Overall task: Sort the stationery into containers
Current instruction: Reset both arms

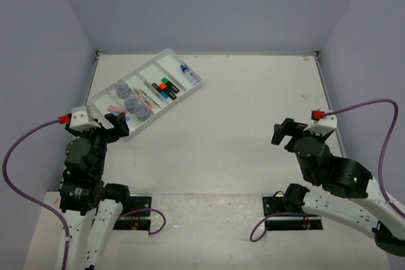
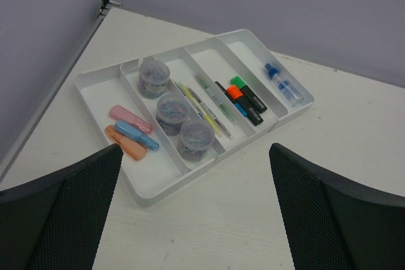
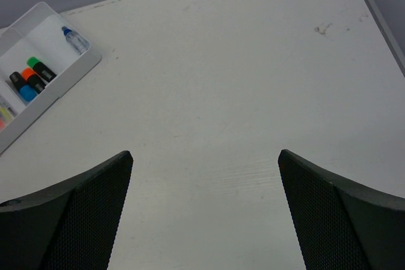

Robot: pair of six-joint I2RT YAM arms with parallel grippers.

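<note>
From above, a long-compartmented white plastic tray (image 1: 166, 61) lies slantwise at the far left of the pale table (image 1: 253, 105), near the grey-violet walls (image 1: 209, 4). All the stationery seen lies inside it. The left claw (image 1: 109, 124) hangs just beside the tray's near end, spread wide and holding nothing. The right claw (image 1: 283, 132) is well apart on the other side, also spread wide and empty, over bare table. A purple cable (image 1: 361, 107) loops from each wrist.

The left wrist view looks along the tray between its two black mesh-textured fingers (image 2: 63, 219). The compartments run, left to right:
- Three small oblong pieces (image 2: 130, 132), one each in pink, blue and orange, lying side by side.
- Three clear round jars (image 2: 172, 112) in a row, holding small mixed-colour bits.
- Thin pastel pens (image 2: 205, 107) laid lengthwise.
- Short black highlighters (image 2: 245, 100) with green, orange and blue caps.
- One blue-capped clear bottle (image 2: 281, 83) lying on its side.

Any lettering on these is too small to read.

The right wrist view shows mostly bare table between its wide-set fingers (image 3: 335, 219). The tray's end sits at the upper left edge, with the bottle and highlighters showing. A small dark mark (image 3: 324, 28) sits on the table at the upper right.
</note>
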